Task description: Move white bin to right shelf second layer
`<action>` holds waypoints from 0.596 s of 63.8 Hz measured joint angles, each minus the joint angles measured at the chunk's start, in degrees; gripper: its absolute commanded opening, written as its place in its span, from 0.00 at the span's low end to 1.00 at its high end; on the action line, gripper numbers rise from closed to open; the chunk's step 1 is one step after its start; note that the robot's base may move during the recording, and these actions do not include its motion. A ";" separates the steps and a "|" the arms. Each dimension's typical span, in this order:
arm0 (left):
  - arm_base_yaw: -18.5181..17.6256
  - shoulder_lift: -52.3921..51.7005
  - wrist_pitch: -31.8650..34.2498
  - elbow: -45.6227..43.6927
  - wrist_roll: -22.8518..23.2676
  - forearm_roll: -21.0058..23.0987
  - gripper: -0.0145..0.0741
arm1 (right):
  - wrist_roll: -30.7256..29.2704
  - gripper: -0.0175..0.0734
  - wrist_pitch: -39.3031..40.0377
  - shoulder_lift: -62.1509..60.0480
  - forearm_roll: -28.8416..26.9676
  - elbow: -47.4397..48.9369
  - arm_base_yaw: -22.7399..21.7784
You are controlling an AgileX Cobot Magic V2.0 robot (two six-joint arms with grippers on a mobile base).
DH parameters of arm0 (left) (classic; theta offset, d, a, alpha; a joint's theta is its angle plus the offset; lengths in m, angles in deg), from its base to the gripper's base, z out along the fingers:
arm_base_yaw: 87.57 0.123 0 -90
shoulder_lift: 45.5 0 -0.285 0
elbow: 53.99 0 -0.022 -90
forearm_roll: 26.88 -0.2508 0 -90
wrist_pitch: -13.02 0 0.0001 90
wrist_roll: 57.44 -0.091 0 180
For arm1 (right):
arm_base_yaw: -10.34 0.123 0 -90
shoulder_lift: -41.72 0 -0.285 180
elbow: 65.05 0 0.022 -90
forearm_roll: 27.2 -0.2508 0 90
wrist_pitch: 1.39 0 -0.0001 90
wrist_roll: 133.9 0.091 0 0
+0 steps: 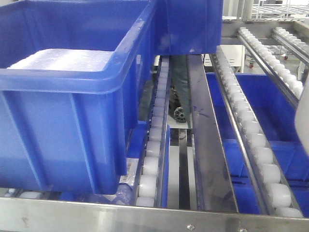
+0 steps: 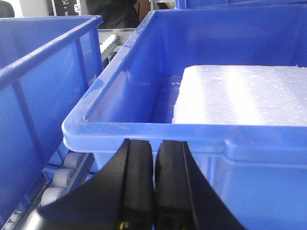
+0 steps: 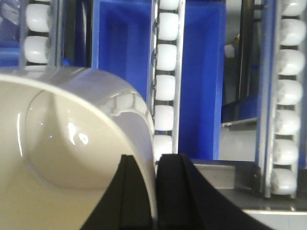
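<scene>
The white bin (image 3: 62, 143) fills the lower left of the right wrist view, glossy cream with its hollow facing the camera. My right gripper (image 3: 153, 162) is shut on the bin's rim, one finger inside the wall and one outside. A pale sliver at the right edge of the front view looks like the same bin (image 1: 303, 121). Beyond it run the shelf's white roller tracks (image 3: 165, 86) (image 1: 251, 130), sloping down to a riveted steel front rail (image 1: 145, 217). My left gripper (image 2: 155, 143) is shut and empty, just in front of a blue crate's rim (image 2: 144, 130).
A large blue crate (image 1: 63, 121) holding a white foam slab (image 1: 63, 60) sits on the rollers at the left. Another blue crate (image 1: 193, 24) stands behind it, and a third (image 2: 38, 72) is left of my left gripper. More blue crates (image 1: 270, 111) lie under the tracks.
</scene>
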 measured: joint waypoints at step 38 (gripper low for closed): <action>0.00 0.00 0.00 0.00 0.00 0.00 0.26 | -2.04 0.26 9.38 4.24 -1.08 -6.08 -2.59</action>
